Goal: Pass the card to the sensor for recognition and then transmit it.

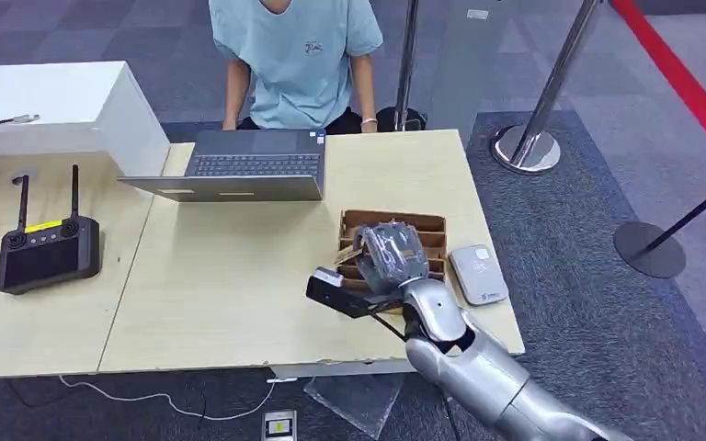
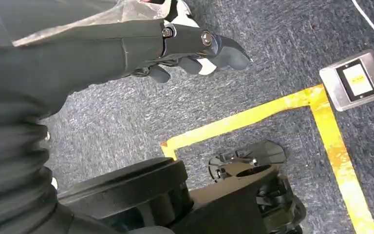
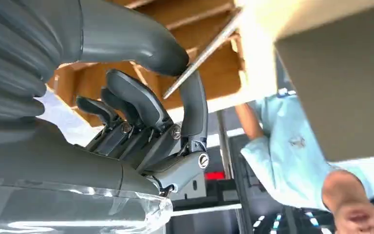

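A brown wooden card holder [image 1: 420, 223] with several slots stands on the table's right part, and my right hand [image 1: 391, 255] is right over it. In the right wrist view the thumb [image 3: 141, 44] and a finger [image 3: 193, 100] pinch a thin card [image 3: 205, 52] seen edge-on, in front of the holder [image 3: 209, 80]. A flat grey-white sensor pad [image 1: 478, 274] lies just right of the holder, apart from the hand. My left hand [image 2: 190, 46] hangs over the carpet, fingers loosely apart, holding nothing.
An open laptop [image 1: 244, 165] sits at the table's far edge with a person [image 1: 294, 55] in a light blue shirt behind it. A black controller [image 1: 46, 253] lies on the left table. Steel barrier posts [image 1: 529, 138] stand to the right.
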`<state>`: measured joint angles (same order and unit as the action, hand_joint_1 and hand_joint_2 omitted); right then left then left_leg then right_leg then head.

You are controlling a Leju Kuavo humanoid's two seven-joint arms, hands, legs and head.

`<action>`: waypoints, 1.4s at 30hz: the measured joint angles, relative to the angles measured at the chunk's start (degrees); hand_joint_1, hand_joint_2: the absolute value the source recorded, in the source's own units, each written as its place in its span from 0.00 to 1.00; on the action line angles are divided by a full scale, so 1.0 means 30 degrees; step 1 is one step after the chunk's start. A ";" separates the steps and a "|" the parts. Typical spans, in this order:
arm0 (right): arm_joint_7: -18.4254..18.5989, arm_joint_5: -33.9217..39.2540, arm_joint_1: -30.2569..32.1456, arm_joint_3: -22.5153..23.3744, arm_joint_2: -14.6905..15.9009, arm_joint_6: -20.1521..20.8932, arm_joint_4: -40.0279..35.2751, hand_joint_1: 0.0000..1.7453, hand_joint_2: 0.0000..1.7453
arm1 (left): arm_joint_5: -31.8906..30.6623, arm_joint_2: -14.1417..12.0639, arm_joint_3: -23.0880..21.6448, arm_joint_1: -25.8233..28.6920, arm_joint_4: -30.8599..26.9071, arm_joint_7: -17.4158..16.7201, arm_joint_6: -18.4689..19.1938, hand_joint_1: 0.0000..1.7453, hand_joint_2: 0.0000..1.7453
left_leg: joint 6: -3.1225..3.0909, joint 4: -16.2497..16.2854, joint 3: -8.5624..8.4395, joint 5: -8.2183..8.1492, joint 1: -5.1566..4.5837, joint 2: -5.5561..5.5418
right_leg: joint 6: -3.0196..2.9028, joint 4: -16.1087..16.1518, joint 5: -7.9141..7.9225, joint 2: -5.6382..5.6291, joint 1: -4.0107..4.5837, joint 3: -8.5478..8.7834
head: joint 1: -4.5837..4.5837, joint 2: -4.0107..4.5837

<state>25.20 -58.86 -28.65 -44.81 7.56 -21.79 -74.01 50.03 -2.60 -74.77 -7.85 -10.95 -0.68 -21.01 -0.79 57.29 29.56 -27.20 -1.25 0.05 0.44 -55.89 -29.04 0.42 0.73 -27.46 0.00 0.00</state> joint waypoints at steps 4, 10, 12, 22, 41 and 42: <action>-0.0044 0.0263 -0.0086 0.0015 -0.0051 -0.0211 -0.0343 1.00 1.00 | -0.0022 0.0000 0.0000 0.0005 0.0000 0.0000 -0.0007 0.00 1.00 | 0.0000 0.0001 0.0002 0.0000 -0.0004 -0.0001 | 0.0000 0.0000 0.0000 0.0000 -0.0006 0.0000 | 0.0000 0.0000; -0.0058 0.0255 -0.0234 0.0168 0.0007 -0.0255 -0.0978 1.00 1.00 | -0.0110 0.0000 0.0000 0.0007 0.0000 0.0000 -0.0007 0.00 1.00 | -0.0001 0.0005 0.0000 -0.0001 -0.0009 -0.0001 | 0.0001 0.0002 0.0001 0.0000 -0.0014 0.0001 | 0.0007 0.0007; -0.0058 0.0234 -0.0339 0.0291 0.0051 -0.0241 -0.1188 1.00 1.00 | -0.0139 0.0000 0.0000 0.0008 0.0007 0.0000 -0.0007 0.00 1.00 | -0.0001 0.0005 -0.0001 -0.0001 -0.0010 -0.0001 | 0.0001 0.0002 0.0002 0.0000 -0.0014 0.0000 | 0.0000 -0.0001; -0.0182 0.0124 -0.1002 0.0787 0.0532 -0.0263 -0.1939 1.00 1.00 | -0.0314 0.0000 0.0000 0.0012 0.0007 0.0131 -0.0007 0.00 1.00 | -0.0001 0.0008 0.0000 -0.0001 -0.0008 -0.0001 | 0.0002 0.0001 0.0001 0.0000 -0.0012 -0.0001 | 0.0007 -0.0001; -0.2098 0.1975 -0.6728 0.1311 0.0415 -0.0787 0.0911 1.00 1.00 | -0.0867 -0.0015 -0.0015 -0.0112 0.0007 0.0160 0.0248 0.00 1.00 | -0.0002 0.0008 0.0014 0.0000 -0.0009 -0.0009 | 0.0007 -0.0001 0.0007 0.0001 -0.0012 -0.0004 | -0.0007 -0.0001; -0.2178 0.2012 -0.6964 0.1311 0.0328 -0.0780 0.1310 1.00 1.00 | -0.0875 -0.0015 -0.0029 -0.0129 0.0007 0.0146 0.0263 0.00 1.00 | -0.0002 0.0008 0.0014 0.0000 -0.0009 -0.0006 | 0.0008 -0.0001 0.0007 0.0001 -0.0011 -0.0002 | 0.0007 -0.0001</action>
<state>18.67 -52.83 -49.54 -40.87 8.55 -24.13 -70.08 47.41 -2.64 -74.86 -8.24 -10.93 -0.24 -20.22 -0.79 57.32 29.60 -27.20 -1.27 0.03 0.46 -55.89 -29.02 0.42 0.70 -27.46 0.02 0.00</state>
